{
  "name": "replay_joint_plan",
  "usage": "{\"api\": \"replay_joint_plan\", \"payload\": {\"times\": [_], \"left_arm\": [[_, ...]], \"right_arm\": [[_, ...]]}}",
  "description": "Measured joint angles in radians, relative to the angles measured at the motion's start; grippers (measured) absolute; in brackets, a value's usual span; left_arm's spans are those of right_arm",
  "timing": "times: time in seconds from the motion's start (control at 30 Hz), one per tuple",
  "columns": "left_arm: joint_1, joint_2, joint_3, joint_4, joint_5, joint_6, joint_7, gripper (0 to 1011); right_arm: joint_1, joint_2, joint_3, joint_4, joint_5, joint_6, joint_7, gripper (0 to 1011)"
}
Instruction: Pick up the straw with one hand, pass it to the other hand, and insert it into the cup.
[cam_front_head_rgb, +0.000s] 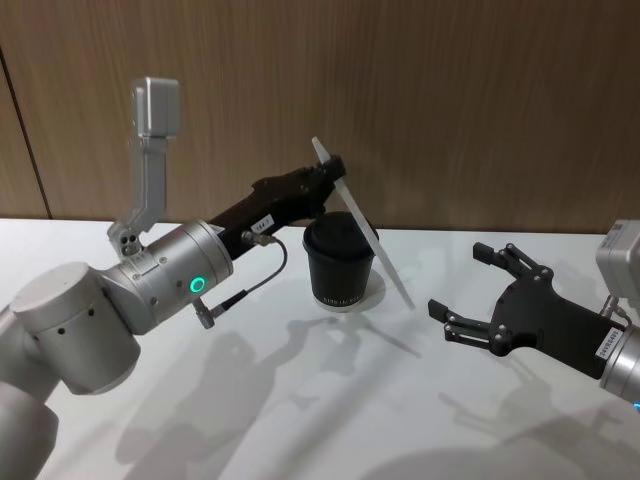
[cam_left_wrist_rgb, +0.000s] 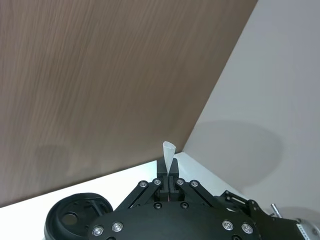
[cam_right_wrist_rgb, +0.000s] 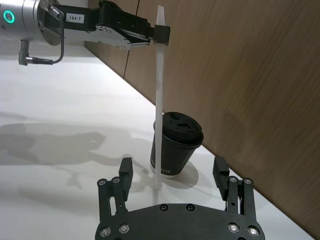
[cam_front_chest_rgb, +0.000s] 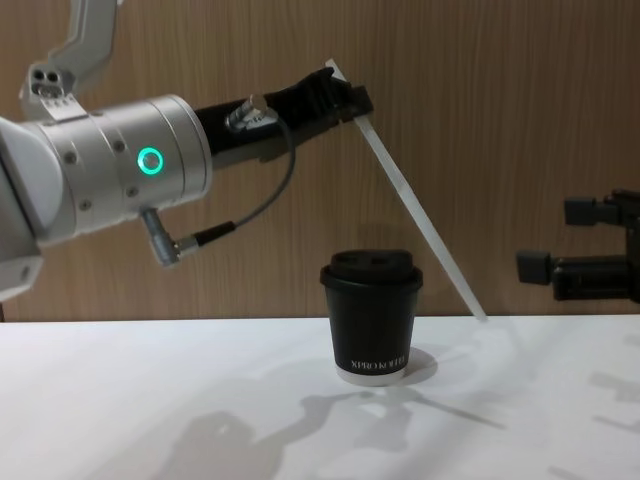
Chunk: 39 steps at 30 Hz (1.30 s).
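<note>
Holding the straw (cam_front_head_rgb: 367, 230) clamped near its upper end, the left end effector (cam_front_head_rgb: 333, 172) sits just above the cup (cam_front_head_rgb: 340, 265) at the centre of the head view. The handover looks done and insertion is the step in hand. The straw slants down to the right, its lower tip past the cup's right side, low near the tabletop (cam_front_head_rgb: 300, 420). Next, I judge, the tip must rise and line up with the lid opening. The right end effector (cam_front_head_rgb: 462, 285) hangs at lower right, fingers spread and empty.

White table (cam_front_head_rgb: 330, 440); brown wood-grain wall (cam_front_head_rgb: 470, 90) rises just behind it.
</note>
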Motion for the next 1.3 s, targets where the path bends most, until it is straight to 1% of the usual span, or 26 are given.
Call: {"api": "replay_joint_plan", "payload": {"times": [0.23,0.47,0.87,1.3], "left_arm": [[-0.002,0.028,0.011,-0.033,0.026,0.002,0.024,4],[-0.008,0.043,0.02,-0.045,0.039,0.004,0.036,4],[-0.023,0.066,0.037,-0.056,0.052,0.009,0.047,4],[-0.028,0.09,0.045,-0.079,0.06,0.013,0.068,4]], "right_arm": [[0.0,0.0,0.0,0.0,0.0,0.0,0.0,1001],[0.0,0.0,0.0,0.0,0.0,0.0,0.0,1001],[0.0,0.0,0.0,0.0,0.0,0.0,0.0,1001],[0.0,0.0,0.0,0.0,0.0,0.0,0.0,1001]]}}
